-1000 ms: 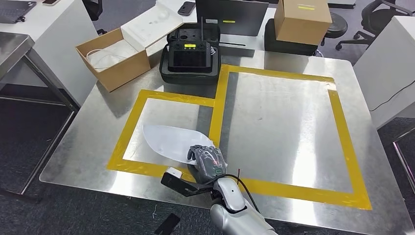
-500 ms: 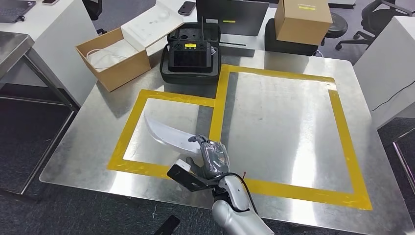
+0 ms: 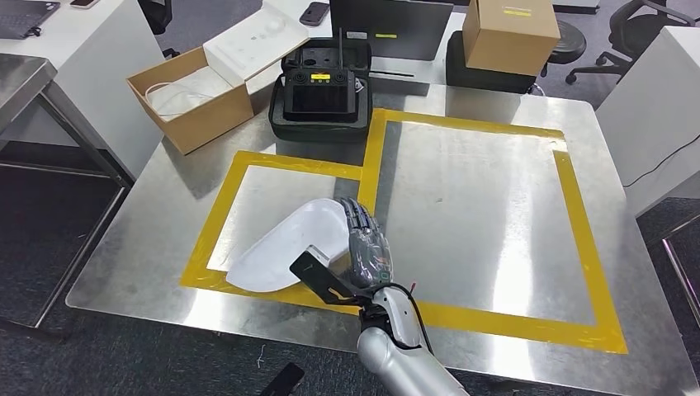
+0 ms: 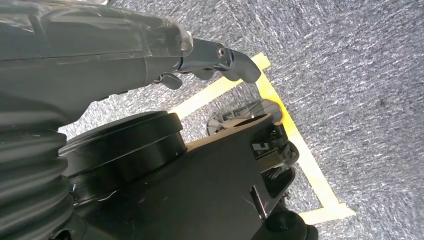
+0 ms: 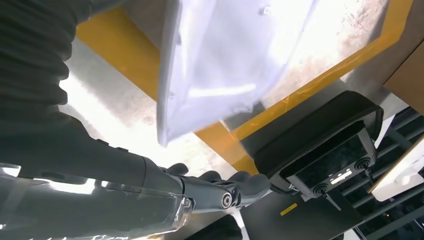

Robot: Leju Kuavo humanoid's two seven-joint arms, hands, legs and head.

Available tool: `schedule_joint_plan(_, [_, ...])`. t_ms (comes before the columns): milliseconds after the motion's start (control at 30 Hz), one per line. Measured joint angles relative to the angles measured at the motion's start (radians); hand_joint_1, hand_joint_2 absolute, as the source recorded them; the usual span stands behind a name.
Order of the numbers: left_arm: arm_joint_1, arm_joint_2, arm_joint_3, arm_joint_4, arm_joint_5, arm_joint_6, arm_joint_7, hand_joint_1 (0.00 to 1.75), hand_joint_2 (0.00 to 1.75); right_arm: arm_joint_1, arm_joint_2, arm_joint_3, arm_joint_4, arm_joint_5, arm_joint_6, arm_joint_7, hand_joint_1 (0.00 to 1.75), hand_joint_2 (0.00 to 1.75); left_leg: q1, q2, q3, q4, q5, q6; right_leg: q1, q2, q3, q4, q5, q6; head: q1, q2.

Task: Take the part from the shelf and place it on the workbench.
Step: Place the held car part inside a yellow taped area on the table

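Cardboard box (image 3: 191,101): far beyond the fingertips and to their left, at the table's back corner; open, with something pale and coiled inside that is hard to make out.
White part (image 3: 285,244): flat on the metal table (image 3: 495,198), inside the smaller yellow tape frame (image 3: 224,200); its near end reaches the tape strip and passes under the black bracket at the wrist. In the right wrist view (image 5: 215,65) glare washes out its surface, and its near end is cut off by the picture edge.
Right hand (image 3: 366,243): fingers (image 3: 357,214) stretched out and slightly apart, lying along the part's right edge just beside the tape divider; I cannot tell whether they touch it. Nothing is clamped. In the right wrist view (image 5: 165,192) the fingers show slightly apart, with open table between them and the part's edge.
Black case (image 3: 322,97): straight beyond the fingertips, well apart, holding a controller with an antenna.
Left hand (image 4: 150,55): close to the camera over grey carpet; fingertips (image 4: 240,65) curled, and whether they close on anything is hidden by the hand itself.
Closed box (image 3: 508,33): far beyond and right of the fingers, behind the table.
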Motion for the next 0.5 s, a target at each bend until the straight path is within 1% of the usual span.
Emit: schedule_joint_plan(500, [0.0,0.0,0.0,0.0,0.0,0.0,0.0,0.0,1.75,0.0,0.0,0.001,0.0,0.0,0.0,0.001,0.0,1.75,0.0,0.001,0.0,0.0,0.0,0.0,0.0,0.0,0.0,0.0,0.0,0.0,0.0,0.0])
